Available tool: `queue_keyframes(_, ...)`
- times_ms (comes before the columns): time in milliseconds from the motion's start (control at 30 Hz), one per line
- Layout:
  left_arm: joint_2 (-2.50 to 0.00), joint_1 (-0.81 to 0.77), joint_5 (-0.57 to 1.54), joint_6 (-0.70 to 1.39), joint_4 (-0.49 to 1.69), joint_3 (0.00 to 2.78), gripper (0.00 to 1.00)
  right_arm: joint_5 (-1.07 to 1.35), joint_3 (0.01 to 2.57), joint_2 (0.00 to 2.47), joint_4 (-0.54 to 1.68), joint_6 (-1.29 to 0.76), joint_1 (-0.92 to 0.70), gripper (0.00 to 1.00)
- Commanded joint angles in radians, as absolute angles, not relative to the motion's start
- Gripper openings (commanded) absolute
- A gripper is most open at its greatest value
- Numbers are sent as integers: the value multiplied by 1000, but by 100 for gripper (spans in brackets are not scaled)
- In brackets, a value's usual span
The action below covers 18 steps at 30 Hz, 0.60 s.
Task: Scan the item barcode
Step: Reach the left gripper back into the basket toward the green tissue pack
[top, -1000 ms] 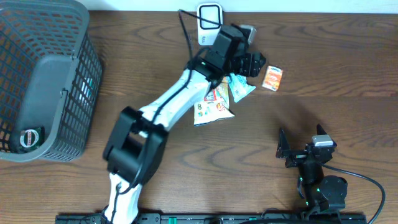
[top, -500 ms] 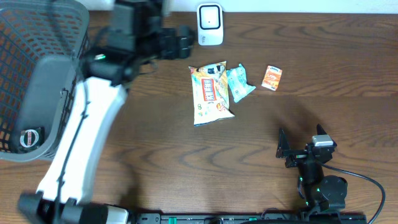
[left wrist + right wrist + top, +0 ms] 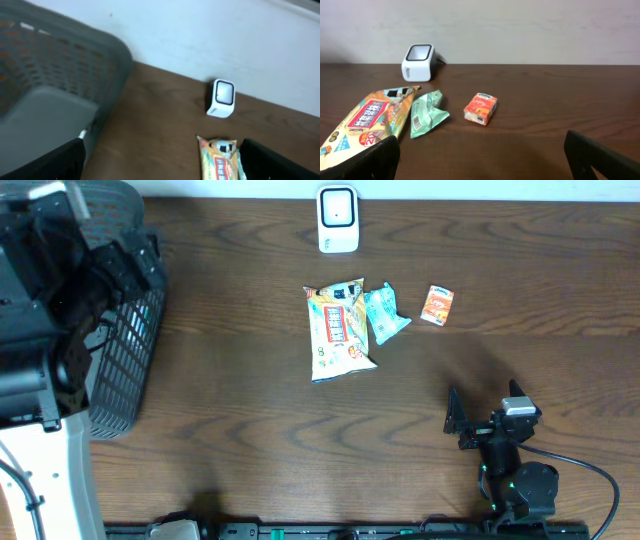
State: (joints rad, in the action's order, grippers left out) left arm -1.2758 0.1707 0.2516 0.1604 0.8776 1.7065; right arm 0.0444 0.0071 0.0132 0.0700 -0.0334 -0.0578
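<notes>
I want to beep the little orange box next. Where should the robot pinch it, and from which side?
Probably from straight above, pinching the orange box across its two long sides. It lies flat and low, so above is the easy way in, and the gap to the green packet leaves room for a finger.

The barcode scanner (image 3: 337, 220) stands at the far edge of the surface (image 3: 250, 410). In front of it lies the snack bag (image 3: 338, 330), with a small packet (image 3: 384, 313) against its right side and a small box (image 3: 438, 305) just right of that. The basket (image 3: 125, 360) sits far left.
</notes>
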Motion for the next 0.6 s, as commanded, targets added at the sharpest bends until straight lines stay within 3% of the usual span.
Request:
queue_keyframes(0, -1280, 181, 238, 170, 914, 1722, 98, 36, 6, 13, 75, -40, -51, 99)
queue_keyframes(567, -1280, 181, 238, 170, 973, 1721, 98, 36, 6, 13, 75, -40, -51, 99)
